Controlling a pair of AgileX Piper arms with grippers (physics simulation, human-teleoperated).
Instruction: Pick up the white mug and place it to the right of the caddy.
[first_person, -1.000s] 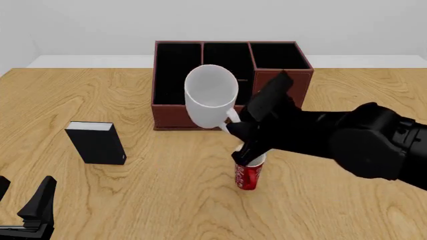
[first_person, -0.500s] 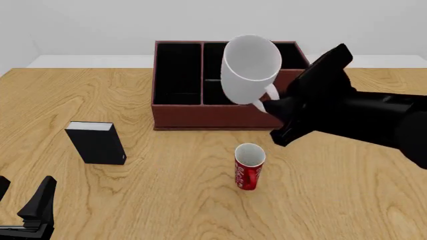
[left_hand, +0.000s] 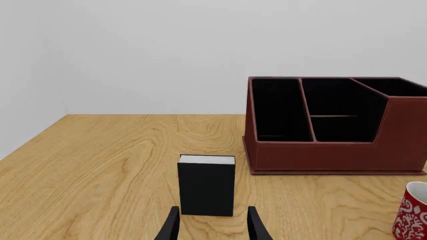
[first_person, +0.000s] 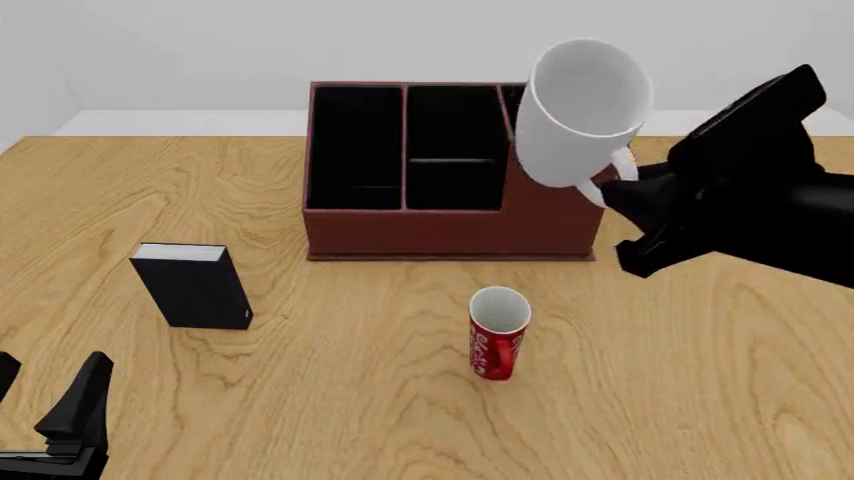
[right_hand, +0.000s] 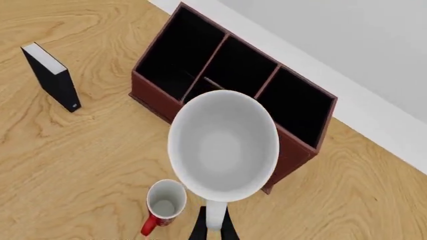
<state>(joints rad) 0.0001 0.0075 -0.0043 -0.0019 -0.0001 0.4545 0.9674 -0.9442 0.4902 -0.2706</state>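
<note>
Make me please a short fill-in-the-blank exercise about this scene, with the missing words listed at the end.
1. The right tool holds the white mug by its ____.
2. The white mug is in the air, not yet set on the ____.
3. The caddy is dark red-brown outside and ____ inside.
4. The small mug standing in front of the caddy is ____ with white lettering.

Missing words: handle; table; black; red

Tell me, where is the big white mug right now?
In the front view the white mug hangs in the air, held by the right gripper, over the caddy's right end.
</note>
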